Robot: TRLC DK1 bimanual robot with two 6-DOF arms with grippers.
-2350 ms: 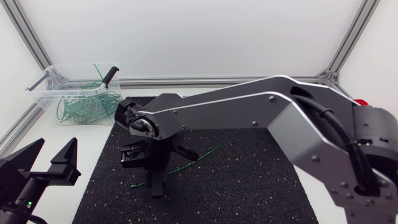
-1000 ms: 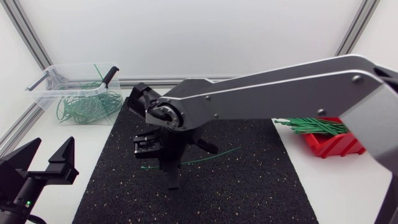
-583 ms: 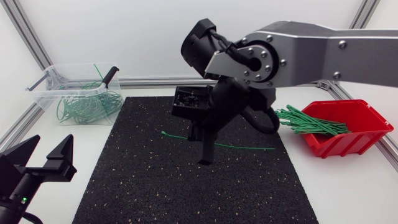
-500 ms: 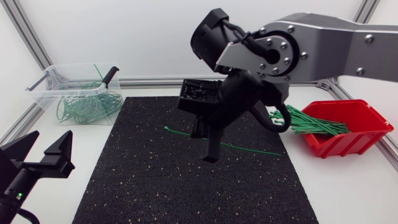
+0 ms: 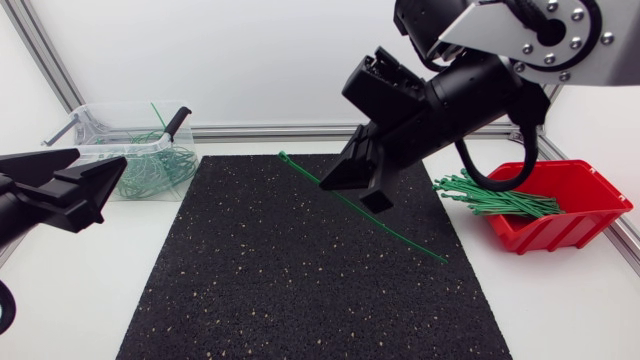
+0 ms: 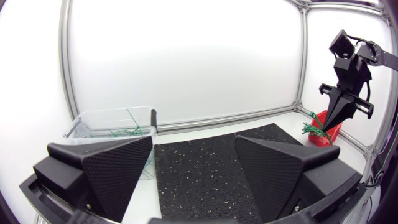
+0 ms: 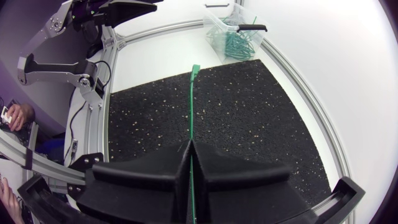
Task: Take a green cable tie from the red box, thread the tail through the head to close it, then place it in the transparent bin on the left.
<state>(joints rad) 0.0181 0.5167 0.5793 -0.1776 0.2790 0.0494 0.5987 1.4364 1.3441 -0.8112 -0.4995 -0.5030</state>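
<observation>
My right gripper (image 5: pixel 366 186) hangs above the black mat (image 5: pixel 300 290), shut on a straight green cable tie (image 5: pixel 330 187). The tie slants from its head near the mat's far edge down to its tail at the right. In the right wrist view the tie (image 7: pixel 191 106) sticks out ahead of the closed fingers (image 7: pixel 224 165). My left gripper (image 5: pixel 75 185) is open at the table's left, nothing between its fingers (image 6: pixel 102 168). The transparent bin (image 5: pixel 85 112) at the far left holds closed green ties. The red box (image 5: pixel 570 215) at the right holds a bundle of ties (image 5: pixel 490 195).
A black handle sits on the rim of the transparent bin. An aluminium frame rail (image 5: pixel 260 131) runs along the table's far edge. White tabletop (image 5: pixel 90 290) borders the mat on both sides.
My right arm has lifted off the mat and swung to the right and back, carrying the cable tie up with it. My left gripper has risen and turned towards the mat.
</observation>
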